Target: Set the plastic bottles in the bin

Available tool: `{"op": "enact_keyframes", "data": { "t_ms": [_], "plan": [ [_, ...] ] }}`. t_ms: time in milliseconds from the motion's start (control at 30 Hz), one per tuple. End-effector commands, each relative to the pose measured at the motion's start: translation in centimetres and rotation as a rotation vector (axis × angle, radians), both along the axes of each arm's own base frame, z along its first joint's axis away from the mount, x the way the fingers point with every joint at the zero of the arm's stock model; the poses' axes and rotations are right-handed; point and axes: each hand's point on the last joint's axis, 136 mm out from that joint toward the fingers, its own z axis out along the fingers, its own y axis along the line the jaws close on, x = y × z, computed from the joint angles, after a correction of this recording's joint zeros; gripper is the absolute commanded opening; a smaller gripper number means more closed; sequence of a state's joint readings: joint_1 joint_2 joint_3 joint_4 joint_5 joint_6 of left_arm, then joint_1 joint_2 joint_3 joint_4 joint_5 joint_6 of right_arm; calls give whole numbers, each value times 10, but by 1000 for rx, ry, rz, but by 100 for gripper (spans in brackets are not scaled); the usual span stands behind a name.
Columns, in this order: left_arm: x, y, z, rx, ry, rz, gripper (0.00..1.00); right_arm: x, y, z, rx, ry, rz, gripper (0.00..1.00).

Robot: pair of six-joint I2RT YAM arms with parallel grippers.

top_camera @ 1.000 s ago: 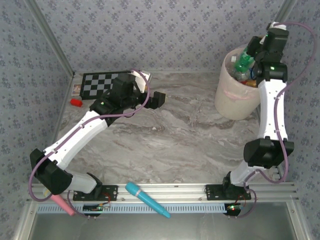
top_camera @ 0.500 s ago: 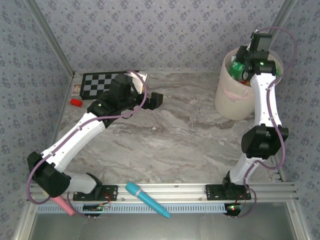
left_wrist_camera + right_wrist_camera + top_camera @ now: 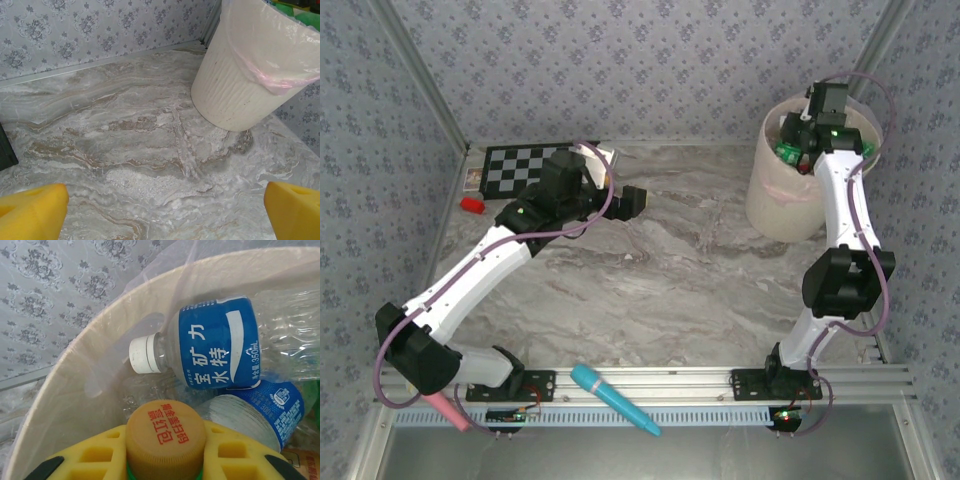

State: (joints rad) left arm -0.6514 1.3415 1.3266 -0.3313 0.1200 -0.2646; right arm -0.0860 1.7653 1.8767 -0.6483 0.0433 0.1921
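The bin is a pale ribbed bucket with a clear bag, standing at the far right of the table. My right gripper reaches down inside it. In the right wrist view its yellow pads are shut on the neck of a green plastic bottle with an orange cap. Below it lie a white-capped bottle with a blue label and another blue-labelled bottle. My left gripper hovers open over the table's middle, nothing between its yellow fingertips, and looks toward the bin.
A checkerboard and a small red block lie at the far left. A teal microphone and a pink microphone rest on the near rail. Patterned walls close in the table on three sides.
My right gripper has gone down and left from above the bin's rim into the bin, carrying the green bottle. The left arm has barely moved.
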Motion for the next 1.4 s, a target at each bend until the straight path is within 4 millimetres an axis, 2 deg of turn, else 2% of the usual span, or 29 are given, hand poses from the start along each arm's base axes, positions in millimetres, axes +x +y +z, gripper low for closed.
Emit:
{"op": "enact_keyframes", "data": {
  "t_ms": [0, 67, 167, 200, 233, 467, 600, 700, 833, 933, 1000, 1067, 1200, 1233, 1333, 1367],
  "plan": [
    [-4, 2, 14, -40, -29, -6, 100, -13, 17, -6, 44, 66, 50, 38],
    [-5, 3, 15, -39, -31, -5, 100, -13, 16, 5, 35, 46, 46, 57],
    [-5, 5, 15, -37, -33, 0, 100, -15, 15, 30, 18, 1, 45, 69],
    [-5, 5, 14, -35, -33, 1, 100, -16, 13, 39, 12, -12, 40, 86],
    [-5, 5, 15, -36, -33, 1, 100, -17, 12, 46, 6, -25, 37, 100],
    [0, 9, 13, -37, -34, 29, 100, -37, 2, 107, -32, -169, -7, 100],
    [14, 26, 4, -24, -21, 134, 100, -53, 22, 121, -37, -214, 57, 100],
    [27, 48, -4, -11, -3, 251, 100, -65, 52, 121, -64, -233, 155, 100],
    [38, 80, -20, 35, -3, 377, 100, -83, 100, 107, -138, -244, 297, 100],
    [42, 113, -35, 74, -1, 509, 100, -94, 135, 84, -172, -235, 380, 100],
    [43, 139, -47, 103, -1, 615, 100, -100, 158, 59, -182, -207, 453, 100],
    [39, 167, -63, 138, -5, 735, 100, -104, 172, 35, -189, -202, 488, 100],
    [23, 214, -96, 223, 4, 886, 100, -108, 185, -17, -181, -186, 522, 100],
    [18, 224, -104, 242, 10, 913, 100, -110, 186, -39, -185, -161, 531, 99],
    [4, 253, -126, 313, 9, 987, 100, -112, 178, -85, -202, -123, 513, 99],
    [-1, 262, -134, 343, 5, 1007, 100, -115, 173, -108, -207, -99, 512, 99]
  ]
}}
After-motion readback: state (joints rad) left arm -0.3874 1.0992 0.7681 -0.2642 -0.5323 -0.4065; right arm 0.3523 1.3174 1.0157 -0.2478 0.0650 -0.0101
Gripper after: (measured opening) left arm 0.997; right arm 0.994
